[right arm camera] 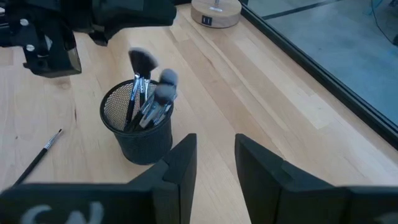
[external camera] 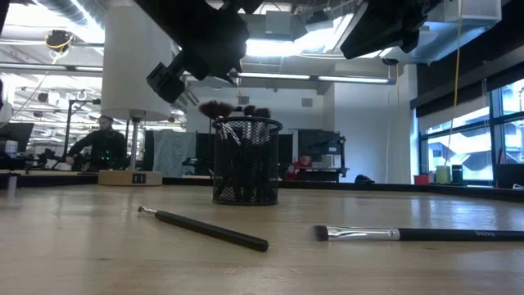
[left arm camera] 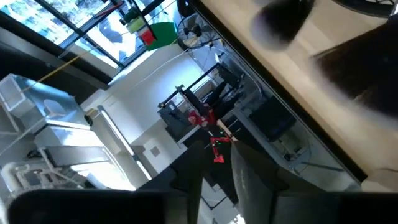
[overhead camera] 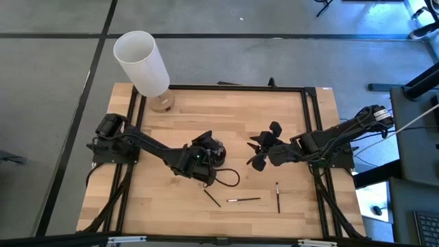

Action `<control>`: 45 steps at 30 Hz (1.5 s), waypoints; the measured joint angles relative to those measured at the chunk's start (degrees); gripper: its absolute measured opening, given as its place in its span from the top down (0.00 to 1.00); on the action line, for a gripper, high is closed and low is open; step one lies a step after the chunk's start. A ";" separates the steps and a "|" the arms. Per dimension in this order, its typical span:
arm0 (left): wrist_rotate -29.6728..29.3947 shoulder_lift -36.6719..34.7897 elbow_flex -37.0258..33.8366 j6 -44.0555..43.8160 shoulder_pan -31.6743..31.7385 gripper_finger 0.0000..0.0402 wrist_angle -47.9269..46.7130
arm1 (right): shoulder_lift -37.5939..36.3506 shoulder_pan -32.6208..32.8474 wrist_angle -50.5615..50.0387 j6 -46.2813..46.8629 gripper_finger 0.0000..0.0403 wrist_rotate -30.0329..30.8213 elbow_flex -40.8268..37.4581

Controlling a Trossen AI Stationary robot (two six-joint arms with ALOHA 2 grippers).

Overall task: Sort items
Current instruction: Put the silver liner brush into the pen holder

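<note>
A black mesh cup [right arm camera: 140,127] stands upright on the table and holds several makeup brushes [right arm camera: 149,93], bristles up. The cup also shows in the low view [external camera: 246,164]. Three more brushes lie flat near the table's near edge [overhead camera: 211,198] [overhead camera: 244,200] [overhead camera: 278,195]. My left gripper [overhead camera: 204,154] hovers open, just left of and above the cup [overhead camera: 217,149], and holds nothing that I can see. My right gripper [right arm camera: 216,146] is open and empty, to the right of the cup and pointing toward it [overhead camera: 262,147].
A tall white cylinder [overhead camera: 140,62] on a round wooden base [overhead camera: 162,103] stands at the table's far left corner. A dark cable loop [overhead camera: 230,178] lies just near of the cup. A black frame [overhead camera: 240,86] borders the wooden table top. People sit in the room beyond [external camera: 102,139].
</note>
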 joint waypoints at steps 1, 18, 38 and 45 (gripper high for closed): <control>-0.11 0.00 0.00 -0.58 0.00 0.78 -0.02 | 0.00 0.00 0.00 -0.02 0.73 0.00 0.00; 21.62 -8.14 0.00 -40.34 -11.36 0.75 0.90 | 0.00 0.00 -0.98 -0.17 0.73 -0.14 0.00; 65.18 -9.64 -18.45 -60.62 -6.26 0.66 20.04 | 0.00 -0.33 -0.57 -1.57 0.73 -0.03 0.00; 70.27 -9.64 -23.29 -57.22 -5.07 0.68 30.64 | 0.00 -0.39 -0.57 -1.77 0.73 -0.05 0.00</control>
